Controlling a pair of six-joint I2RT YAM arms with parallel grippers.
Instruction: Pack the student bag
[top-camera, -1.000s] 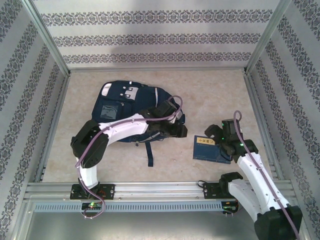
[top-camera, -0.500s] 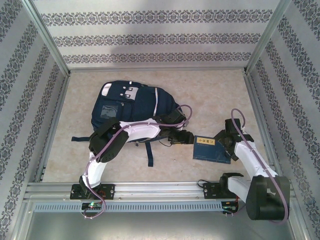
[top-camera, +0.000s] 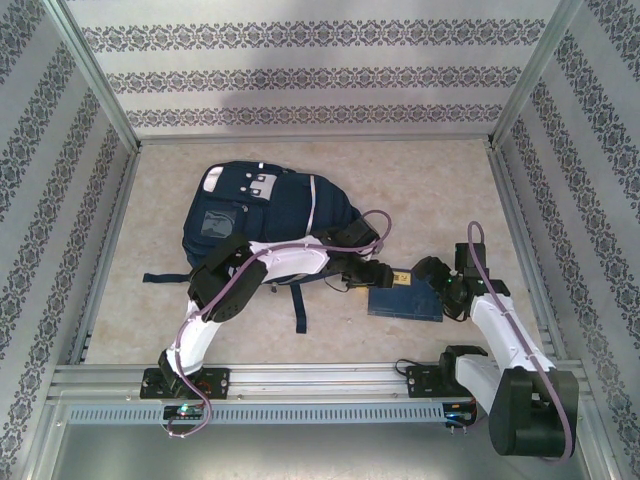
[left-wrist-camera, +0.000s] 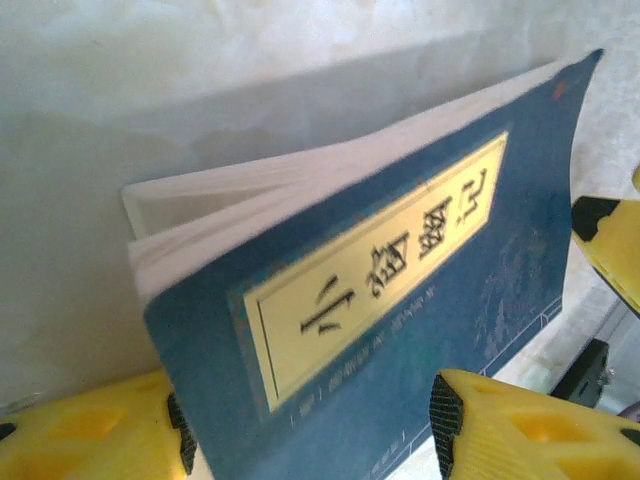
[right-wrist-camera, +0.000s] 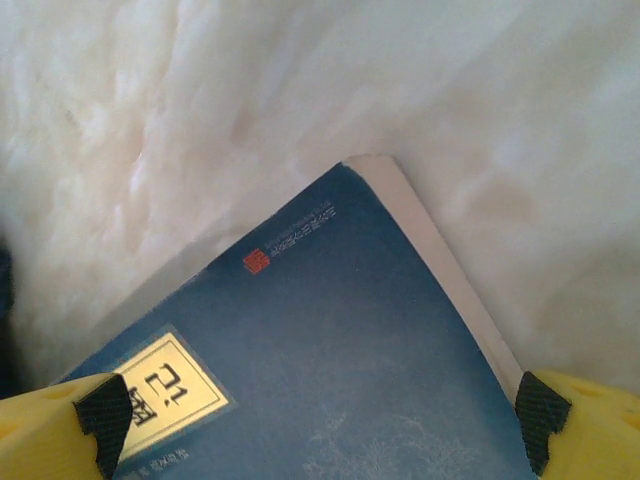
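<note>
The left gripper (top-camera: 376, 277) sits at the 10 o'clock corner of a blue book (top-camera: 405, 299). Its jaws are moderately apart, and in the wrist view its yellow fingers (left-wrist-camera: 85, 432) straddle that corner of the cover; whether the pads touch it cannot be told. The right gripper (top-camera: 441, 287) is at the book's 3 o'clock edge with its jaws spread wide, and its yellow fingers (right-wrist-camera: 588, 425) stand either side of the cover without closing on anything. The book lies on the pale table (top-camera: 430, 190) at about 4 o'clock from the student bag (top-camera: 262, 213). Its cover bears a pale yellow title label (left-wrist-camera: 375, 275) with dark characters, and its white pages (left-wrist-camera: 300, 185) fan slightly along one side. A small red mark (right-wrist-camera: 257, 262) shows near another corner. The student bag lies flat at roughly 10 o'clock from the table's middle, with its grey patch (top-camera: 262, 184) toward 12 o'clock. One dark strap (top-camera: 299, 312) trails toward 6 o'clock and another (top-camera: 162, 277) toward 9 o'clock. The left arm (top-camera: 285, 258) reaches across the bag's 6 o'clock edge toward the book.
</note>
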